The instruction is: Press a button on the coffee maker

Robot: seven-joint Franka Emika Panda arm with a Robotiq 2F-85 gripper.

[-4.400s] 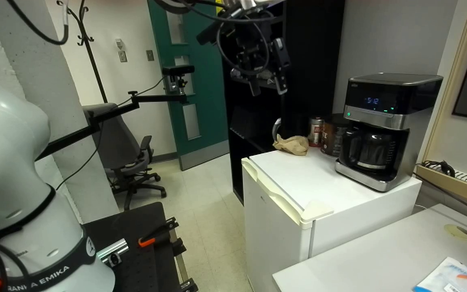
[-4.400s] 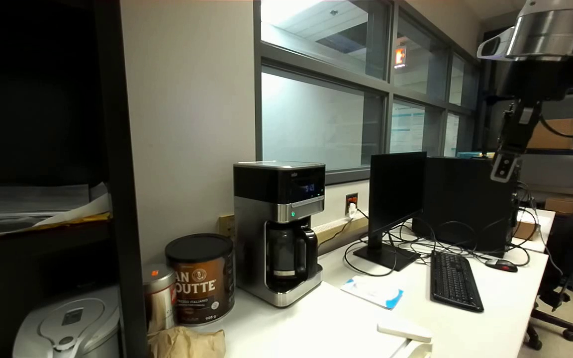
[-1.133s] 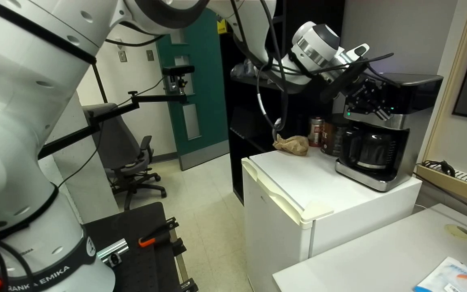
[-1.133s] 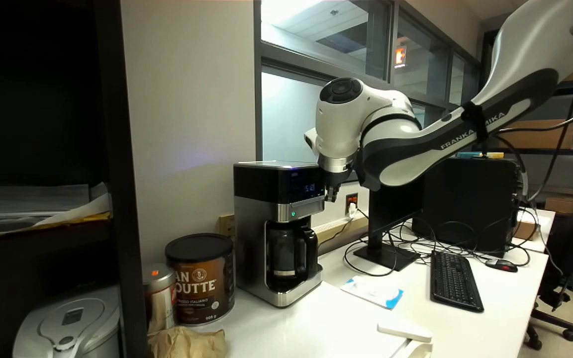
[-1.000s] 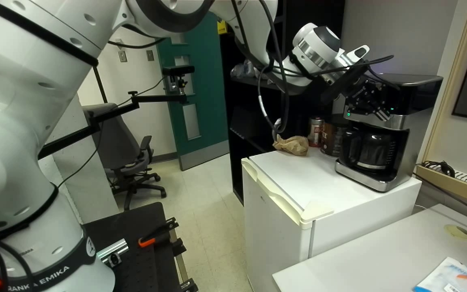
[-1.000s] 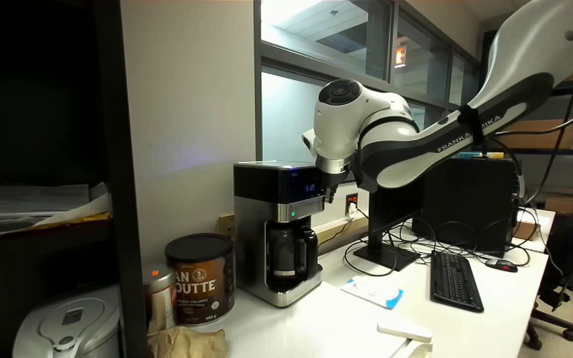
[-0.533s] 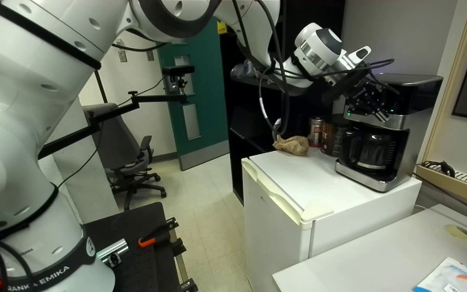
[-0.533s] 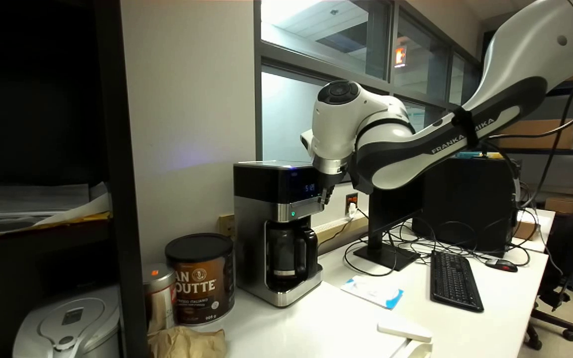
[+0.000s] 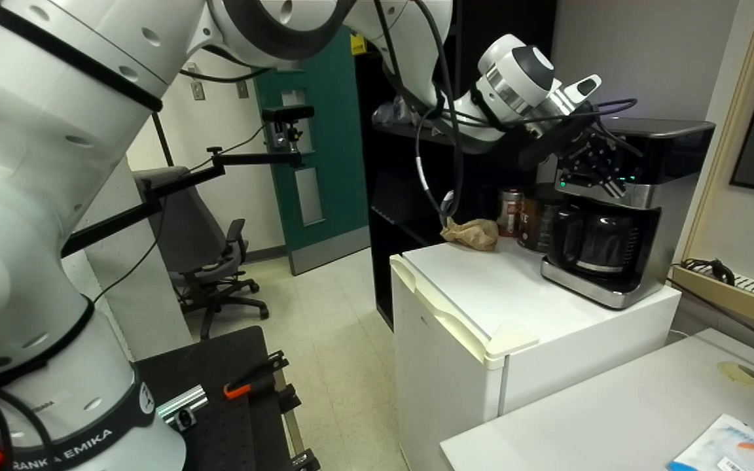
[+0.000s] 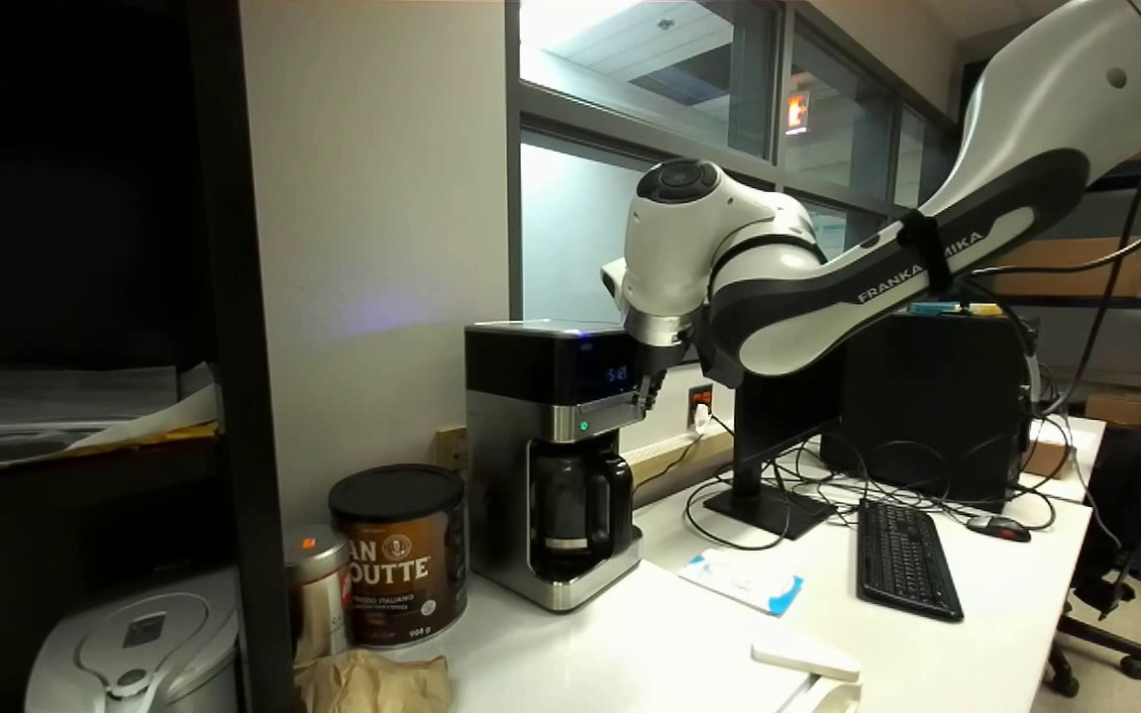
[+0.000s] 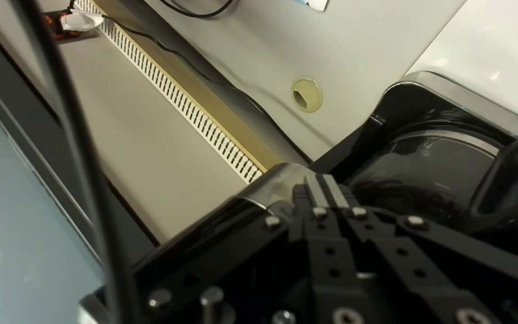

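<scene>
Coffee maker (image 10: 536, 426): black, upright on the small white fridge (image 9: 495, 281), carafe (image 9: 603, 245) in place under the silver band (image 10: 600, 416). Gripper (image 11: 326, 191): closed, fingers together side by side, nothing held; tips at the band, lower than the lit display (image 10: 616, 374), towards the end away from the green light (image 10: 584, 426). Progress: reach to the machine apparently done, or short of it by a last small move. Press: unproven; tips overlap the band in both exterior views, but touch or gap cannot be told, no button is seen pushed in, and which button is meant is not plain. Left, by judgement: a straight push, if none is made, then a clean backing off. Surroundings: coffee can (image 10: 400, 564) beside the machine; smaller tin (image 10: 318, 604) beside the can; brown paper bag (image 10: 372, 683) near both; desk (image 9: 586, 405) next to the fridge; packet (image 10: 744, 582), keyboard (image 10: 909, 564), mouse (image 10: 998, 528) and monitor (image 10: 783, 426) farther along. Hindrances: gripper covers much of the front panel in an exterior view; carafe just below the tips, likely to be knocked by a low slip; loose cable (image 11: 92, 180) across the wrist view, a possible snag.
</scene>
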